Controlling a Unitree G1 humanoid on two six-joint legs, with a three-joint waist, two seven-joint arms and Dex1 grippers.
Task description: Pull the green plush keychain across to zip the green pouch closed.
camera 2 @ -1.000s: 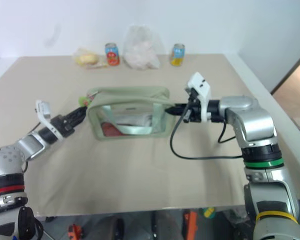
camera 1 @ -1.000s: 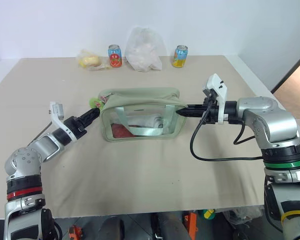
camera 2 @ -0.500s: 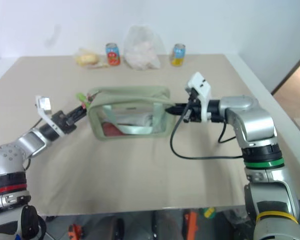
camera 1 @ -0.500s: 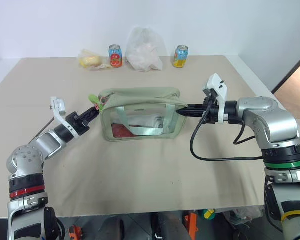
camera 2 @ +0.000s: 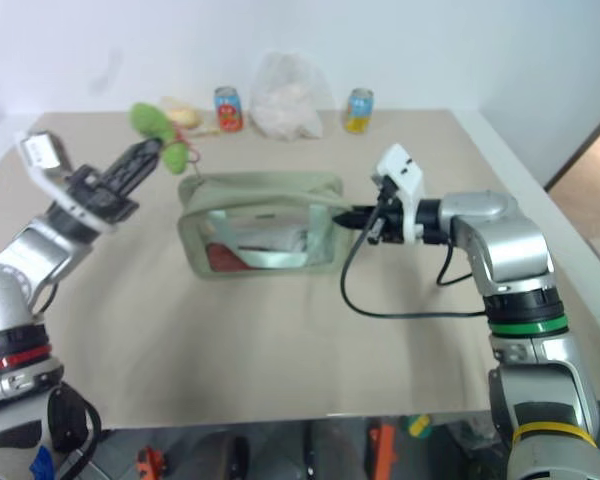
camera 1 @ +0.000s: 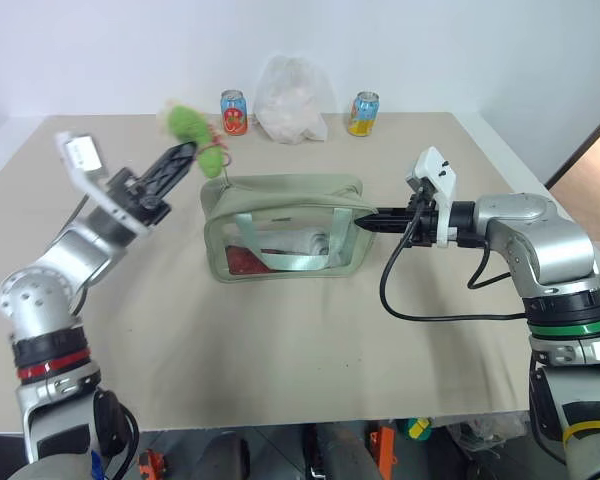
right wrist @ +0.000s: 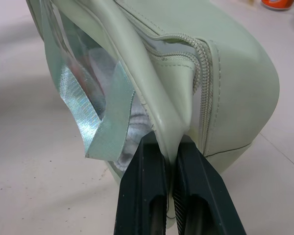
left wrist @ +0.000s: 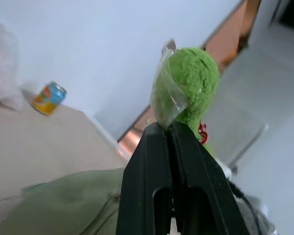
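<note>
While the right gripper (camera 1: 365, 224) pinches the pouch's (camera 1: 280, 215) end, the left gripper (camera 1: 188, 152) pinches the lifted keychain (camera 1: 188, 122); zipping across looks barely begun.

Beige table (camera 1: 280, 350), green pouch (camera 1: 285, 228) standing near centre, along far edge a yellow wrapped item (camera 2: 185, 116), red can (camera 1: 233, 111), white plastic bag (camera 1: 292, 98), yellow-orange can (camera 1: 360, 112)
</note>
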